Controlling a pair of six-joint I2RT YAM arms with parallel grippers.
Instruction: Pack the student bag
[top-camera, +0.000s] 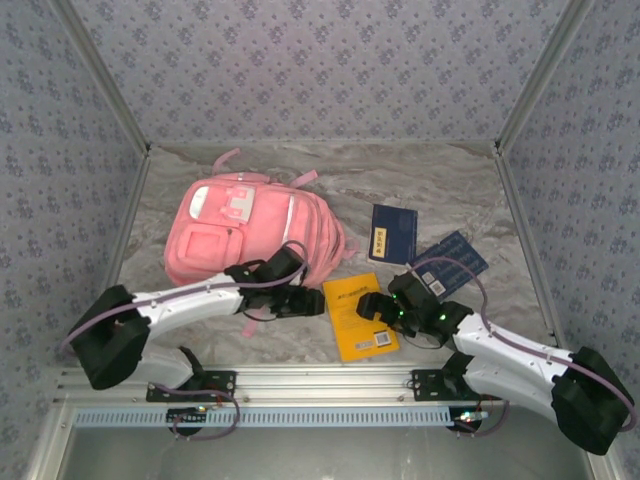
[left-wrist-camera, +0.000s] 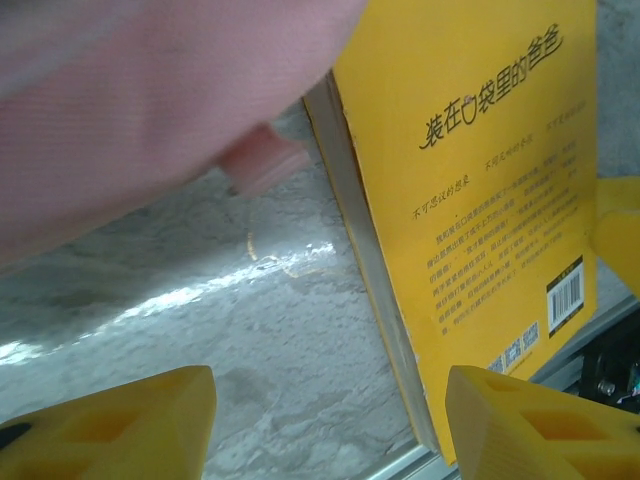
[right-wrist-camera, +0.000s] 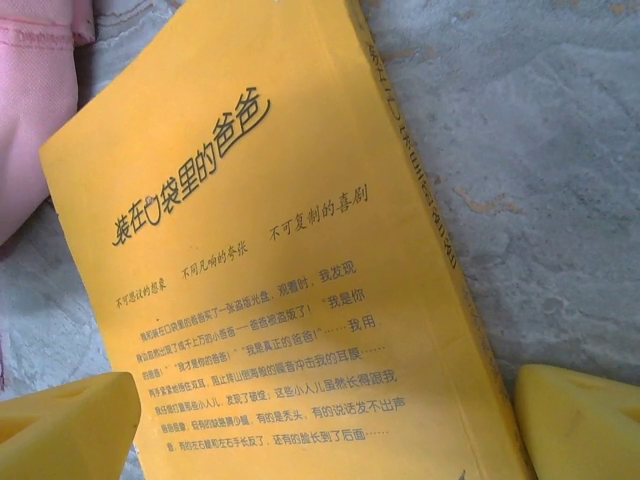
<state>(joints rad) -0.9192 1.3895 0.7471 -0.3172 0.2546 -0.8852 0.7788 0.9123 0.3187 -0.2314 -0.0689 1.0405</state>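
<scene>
- The right gripper (right-wrist-camera: 325, 420) stood wide open, one yellow finger (right-wrist-camera: 70, 430) on each side of the yellow book (right-wrist-camera: 280, 250). The book lay flat beneath and ahead of the jaws. Whether the pads touched its edges could not be told.
- Risk: the book filled nearly the whole gap. A pinch across its width would probably bow the soft cover or skid it along the marbled table (right-wrist-camera: 560, 150) rather than lift it.
- The left gripper (left-wrist-camera: 330, 410) was open too, with only bare table between its fingers. The book's page edge lay just right of these jaws, and the student bag (left-wrist-camera: 150, 90) lay just beyond them to the left.
- Risk: both grippers were close together at the same book. A move by either could knock the other or push the book away.
- Risk: the bag lay front-up, and whether its main pocket was open could not be told. A book brought to it might only press on shut fabric.
- The left arm (top-camera: 190, 295) reached low along the bag's near edge, wrist tipped down.
- The right arm (top-camera: 500, 345) reached across toward the left one, wrist pitched down over the book.
- A dark blue book (top-camera: 392, 232) and a second blue book (top-camera: 452, 262) lay outward of the right jaws, apart from them.
</scene>
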